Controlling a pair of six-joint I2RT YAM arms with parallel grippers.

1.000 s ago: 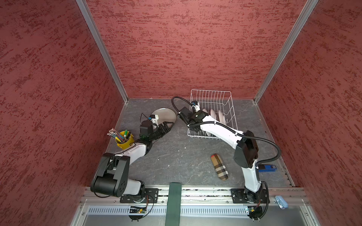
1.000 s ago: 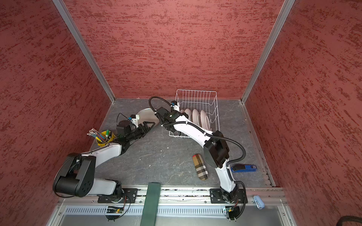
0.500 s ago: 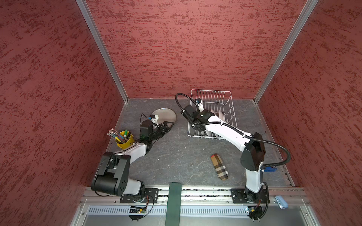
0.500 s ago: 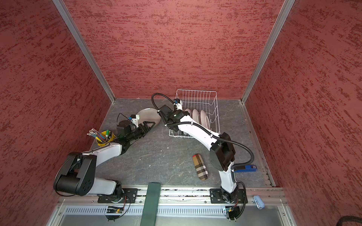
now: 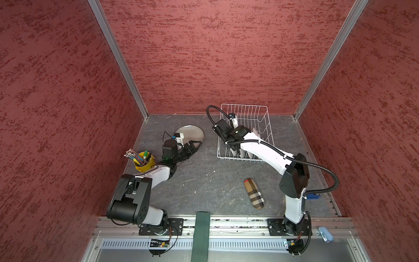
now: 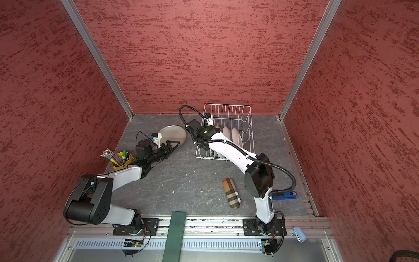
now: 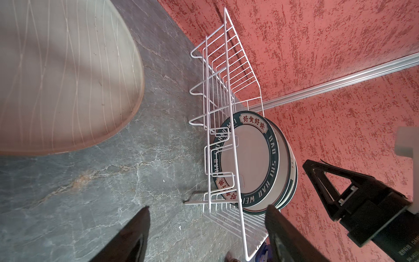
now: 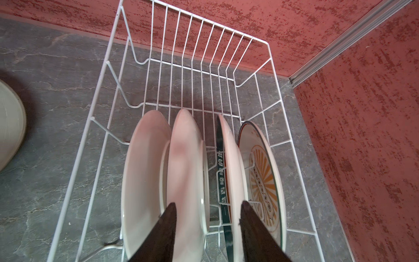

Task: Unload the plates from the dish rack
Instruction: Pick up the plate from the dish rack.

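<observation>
The white wire dish rack (image 5: 244, 118) (image 6: 229, 115) (image 8: 192, 45) (image 7: 227, 45) stands at the back right. Several plates (image 6: 234, 136) (image 5: 255, 132) stand on edge in it: two plain white (image 8: 145, 170), one with a dark green lettered rim (image 7: 247, 163), one with an orange sunburst (image 8: 263, 181). My right gripper (image 8: 208, 203) (image 5: 233, 148) hangs open just above their top edges, gripping nothing. A grey-beige plate (image 5: 190, 135) (image 6: 172, 135) (image 7: 56, 79) lies flat on the table left of the rack. My left gripper (image 5: 195, 144) (image 6: 173, 144) (image 7: 208, 206) is open and empty at that plate's near edge.
A yellow cup of pens (image 5: 145, 161) (image 6: 121, 160) stands beside the left arm. A checked case (image 5: 254, 192) (image 6: 231, 192) lies on the grey table in front of the rack. A blue object (image 6: 284, 195) sits behind the right arm's elbow. Red walls close three sides.
The right arm has moved only slightly, its wrist staying over the rack. The left arm has not moved.
</observation>
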